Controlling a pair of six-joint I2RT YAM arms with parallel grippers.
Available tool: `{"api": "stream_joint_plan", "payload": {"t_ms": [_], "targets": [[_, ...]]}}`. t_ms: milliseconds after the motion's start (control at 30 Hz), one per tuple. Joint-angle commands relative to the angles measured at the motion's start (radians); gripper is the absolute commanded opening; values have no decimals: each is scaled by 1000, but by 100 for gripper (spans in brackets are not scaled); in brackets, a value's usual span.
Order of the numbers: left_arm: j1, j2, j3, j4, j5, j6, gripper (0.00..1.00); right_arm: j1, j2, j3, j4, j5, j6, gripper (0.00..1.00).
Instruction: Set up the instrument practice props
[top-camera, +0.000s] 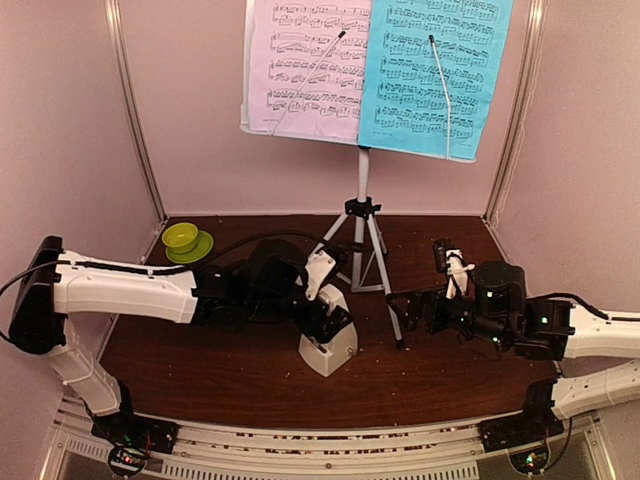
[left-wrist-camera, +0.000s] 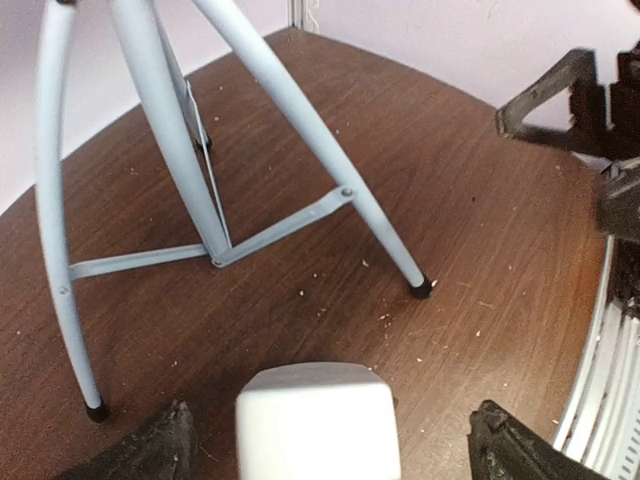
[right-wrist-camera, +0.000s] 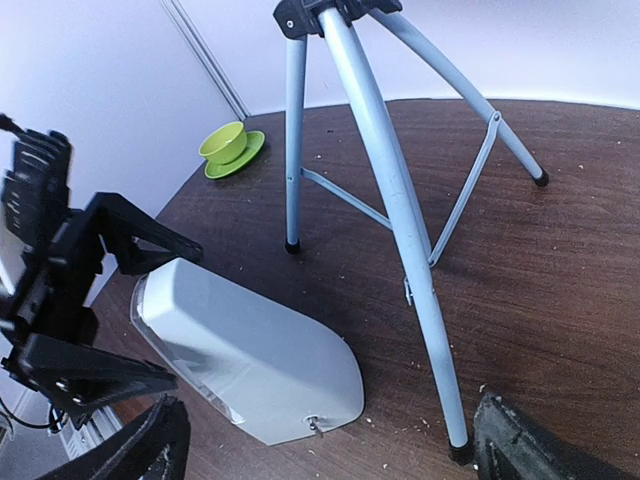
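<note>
Centrally, the music stand (top-camera: 363, 172) is shown upright with the lilac page (top-camera: 305, 70) and cyan page (top-camera: 435, 75) on it, and the metronome (top-camera: 330, 350) stands just left of the stand's nearest leg (top-camera: 390, 305). Release is judged the step in hand, best finished by a straight upward withdrawal, lest it be tipped. The metronome's top is straddled, untouched, by the spread fingers (left-wrist-camera: 150, 450) of the left gripper (left-wrist-camera: 330, 455); the right gripper (top-camera: 408, 305) is held open just right of that leg.

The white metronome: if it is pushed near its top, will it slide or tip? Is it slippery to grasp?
The metronome stands tall and narrows upward, so a high push might tip it. Its smooth, sloping sides look slippery; a squeeze may slide off. It seems plastic, probably light.
</note>
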Motion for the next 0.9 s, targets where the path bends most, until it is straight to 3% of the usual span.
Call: {"api": "stream_joint_plan", "payload": {"t_ms": [0, 367, 867], "targets": [[12, -151, -76, 113, 29, 20, 98, -11, -10, 31, 23, -38, -30, 100], [12, -300, -316, 285, 59, 23, 88, -22, 201, 256, -46, -193, 25, 100], [12, -185, -264, 374, 49, 58, 77, -65, 441, 394, 6, -414, 161, 90]]}}
